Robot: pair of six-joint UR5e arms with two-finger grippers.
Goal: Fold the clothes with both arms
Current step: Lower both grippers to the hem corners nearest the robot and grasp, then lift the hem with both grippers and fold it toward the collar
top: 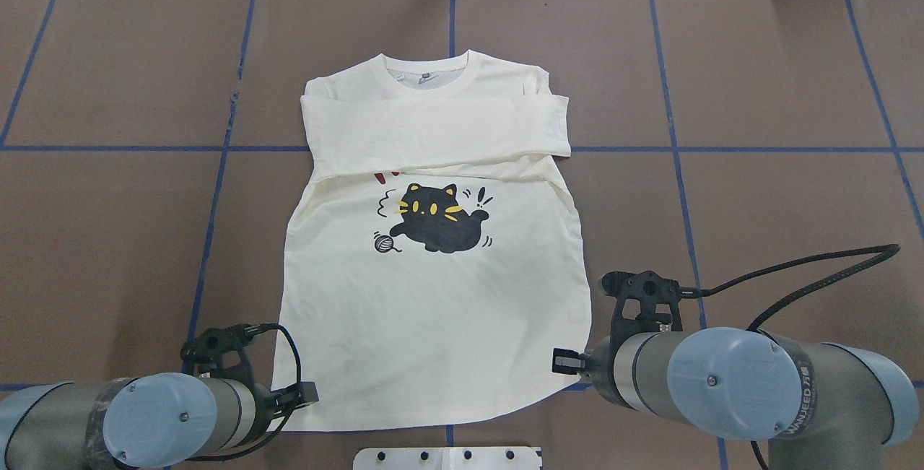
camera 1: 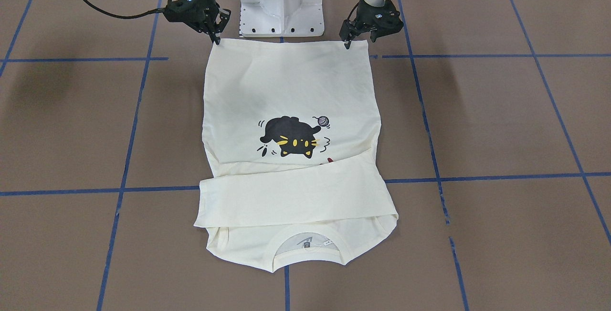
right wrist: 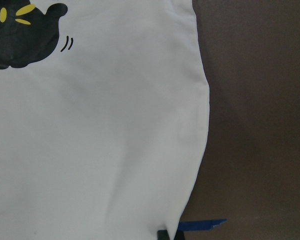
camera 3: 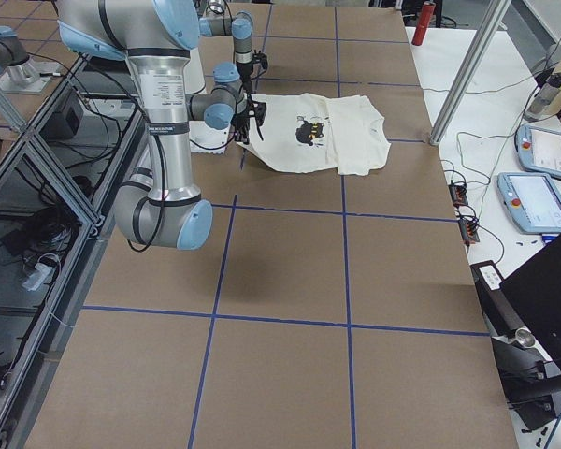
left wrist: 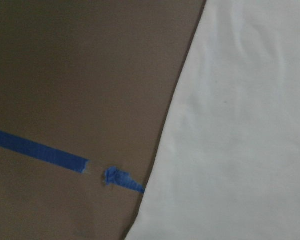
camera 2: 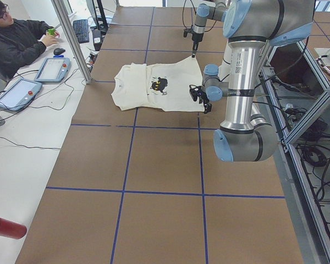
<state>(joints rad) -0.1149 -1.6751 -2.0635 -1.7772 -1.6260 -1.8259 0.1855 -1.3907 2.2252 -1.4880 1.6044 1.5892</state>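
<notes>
Collar (camera 1: 308,246): the part nearest the front-facing camera. It lies flat and opens toward the operators' edge of the worktop (camera 1: 501,120), with a small label showing inside it.
Shirt (camera 1: 286,81): cream, spread print side up in the middle of the worktop. The hem is at the robot's edge and the neck is at the far edge.
Sleeves (camera 1: 296,196): folded across the chest as one cream band just above the collar, slightly slanted.
Cat print (camera 1: 291,136): a black cat with yellow marks, in the middle of the body, with a small yarn ball (camera 1: 323,120) beside it. The sleeve band covers nearly all of the red lettering (camera 1: 329,160).
Left arm (top: 144,419): comes in low at the robot's edge, beside the shirt's hem corner.
Left gripper (camera 1: 359,39): points down at that corner with its jaws standing apart. One fingertip is down on the hem edge, and cloth shows between the jaws.
Right arm (top: 736,383): reaches to the other hem corner.
Right gripper (camera 1: 218,31): its tip sits right at the corner of the hem. It is closed and pinches the cloth.
Tape lines (camera 1: 477,177): blue, marking the brown worktop into squares.
Base block (camera 1: 281,0): white, at the robot's edge just behind the hem.
Person (camera 2: 16,38): seated beyond the operators' edge.
</notes>
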